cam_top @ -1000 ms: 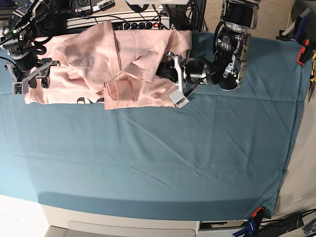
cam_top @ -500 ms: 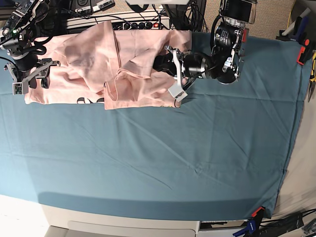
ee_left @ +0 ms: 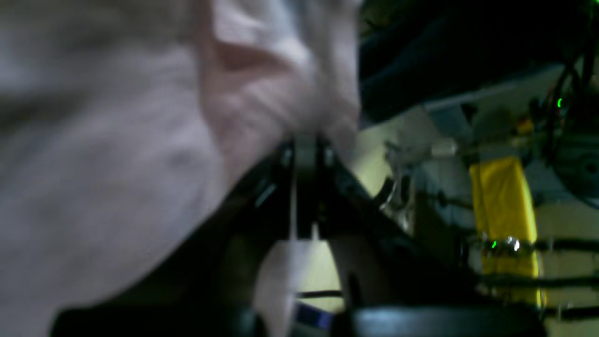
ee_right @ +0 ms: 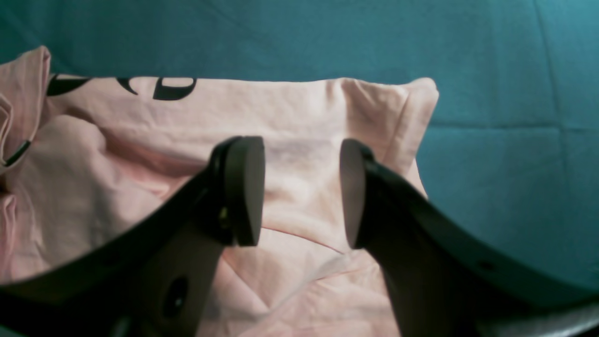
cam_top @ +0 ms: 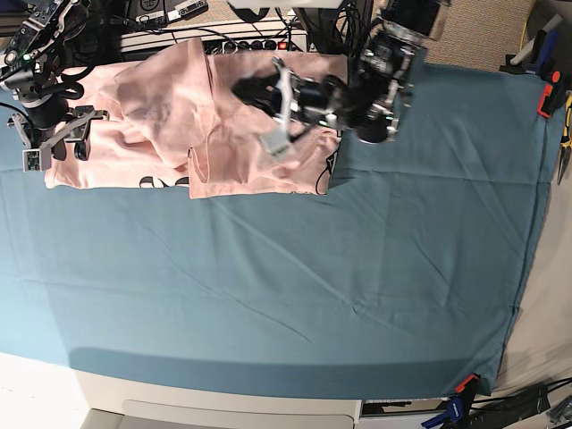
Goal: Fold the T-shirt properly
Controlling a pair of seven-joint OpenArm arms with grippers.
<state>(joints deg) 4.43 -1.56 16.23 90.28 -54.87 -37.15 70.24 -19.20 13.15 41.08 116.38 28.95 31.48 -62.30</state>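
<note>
The pale pink T-shirt (cam_top: pixel 152 107) lies crumpled along the far left of the teal table cloth (cam_top: pixel 295 277), with black lettering (cam_top: pixel 159 183) peeking out at its near edge. My left gripper (cam_top: pixel 246 92) reaches in from the right above the shirt's middle. In the left wrist view it (ee_left: pixel 306 142) is shut on a pinch of pink T-shirt (ee_left: pixel 140 140) fabric, lifted and blurred. My right gripper (cam_top: pixel 58 147) hovers over the shirt's left end. In the right wrist view it (ee_right: pixel 299 192) stands open above the T-shirt (ee_right: pixel 304 121), nothing between its fingers (ee_right: pixel 243 187).
A power strip and cables (cam_top: pixel 241 43) run along the table's far edge behind the shirt. Orange clamps (cam_top: pixel 547 94) hold the cloth at the right, and a blue clamp (cam_top: pixel 456 407) sits at the back right corner. Something yellow (ee_left: pixel 503 206) shows beyond the table.
My left arm has swung left and towards the back, carrying the pinched right part of the shirt over its middle. The right arm has not moved.
</note>
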